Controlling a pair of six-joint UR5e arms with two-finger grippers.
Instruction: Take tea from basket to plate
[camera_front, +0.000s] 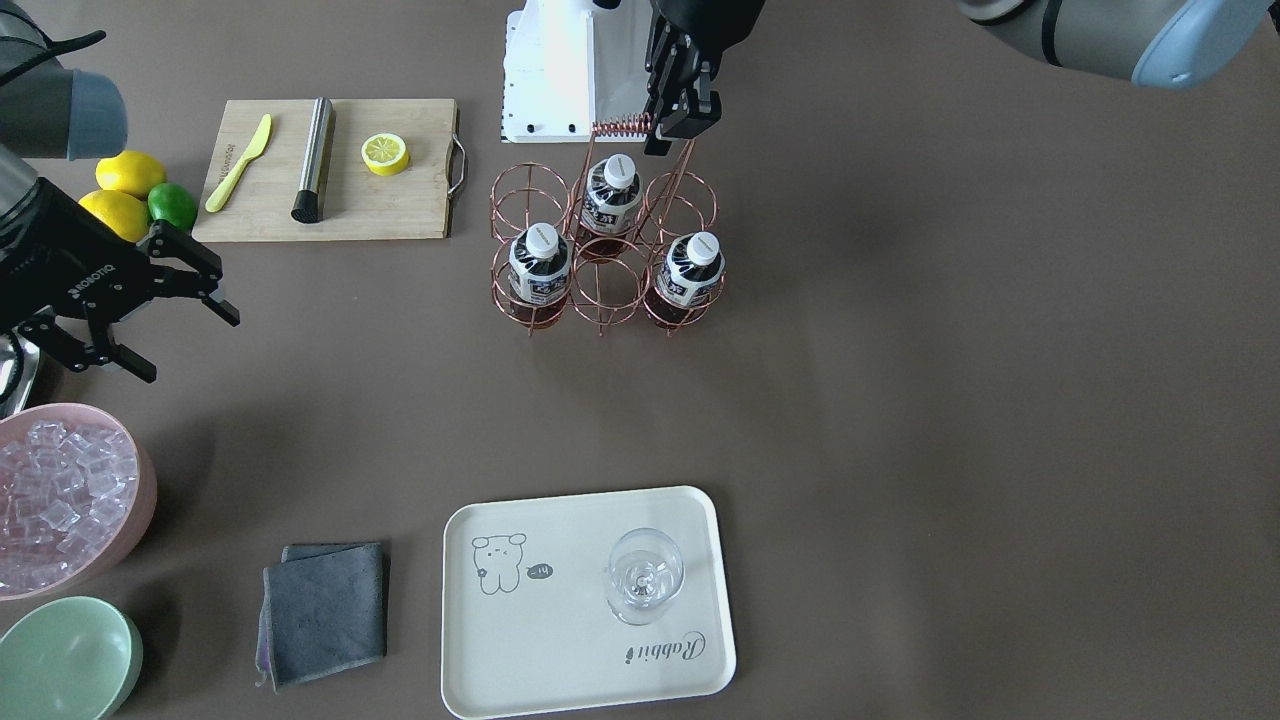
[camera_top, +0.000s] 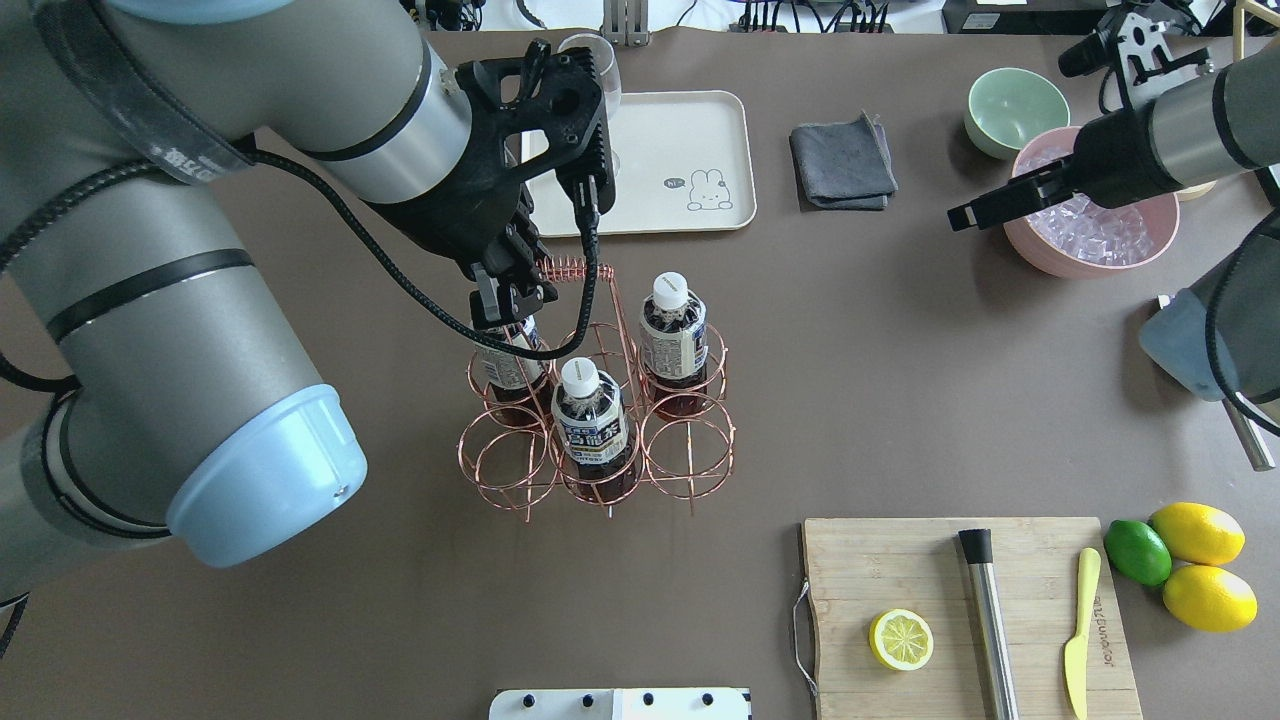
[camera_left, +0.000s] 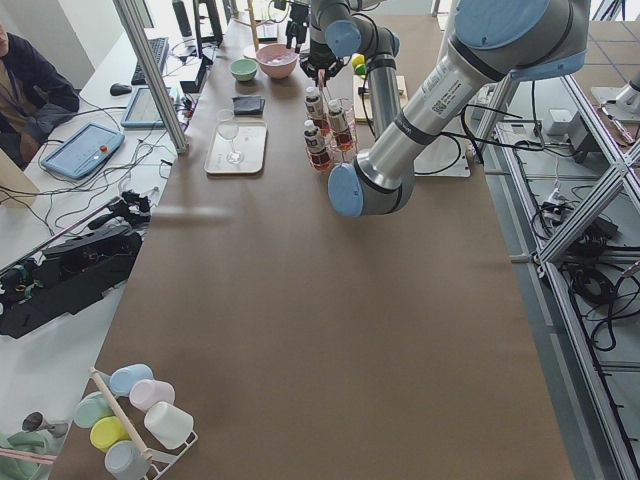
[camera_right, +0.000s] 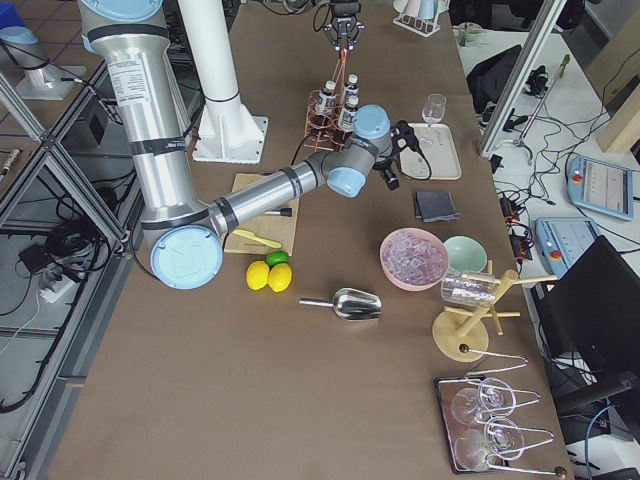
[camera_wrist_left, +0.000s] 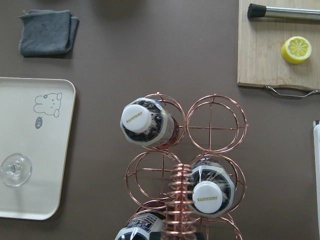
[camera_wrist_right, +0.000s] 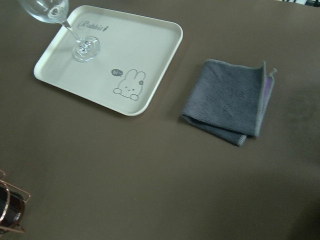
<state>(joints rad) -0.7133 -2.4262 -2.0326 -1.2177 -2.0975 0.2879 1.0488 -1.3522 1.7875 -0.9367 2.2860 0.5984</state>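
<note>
Copper-wire basket (camera_front: 604, 285), six ring cells: hanging from the left end effector mid-bench, nearer the robot's edge than the operators' edge. It is holding three bottles, all upright in their cells. One other bottle (camera_front: 612, 195) is sitting in the middle cell of the row toward the robot's edge. Two are sitting in the end cells of the row toward the operators' edge. The tea (camera_front: 690, 270) in the end cell toward the bench's end on the robot's left is not in hand.

Left end effector (camera_front: 680, 130): hanging above the basket, at the end of the coiled handle (camera_top: 565, 270). It is carrying no bottle. Whether its jaws are parted or closed cannot be told.

Right end effector (camera_front: 195, 350): jaws spread wide and gripping nothing, hanging well apart from the basket toward the bench's opposite end.

Plate (camera_front: 560, 650): lying by the operators' edge. A stemmed glass (camera_front: 644, 577) is standing on its half toward the robot's left, and the half with the drawing is lying bare.

Handling note, as judgement: the descent is best kept plumb over the white cap and clear of the handle coil. The jaws should be closing squarely on the neck. The lift should be running straight up until the bottle's base is clearing the ring, or the light basket may be coming along. The bare half of the plate is the safer landing, away from the glass.
</note>
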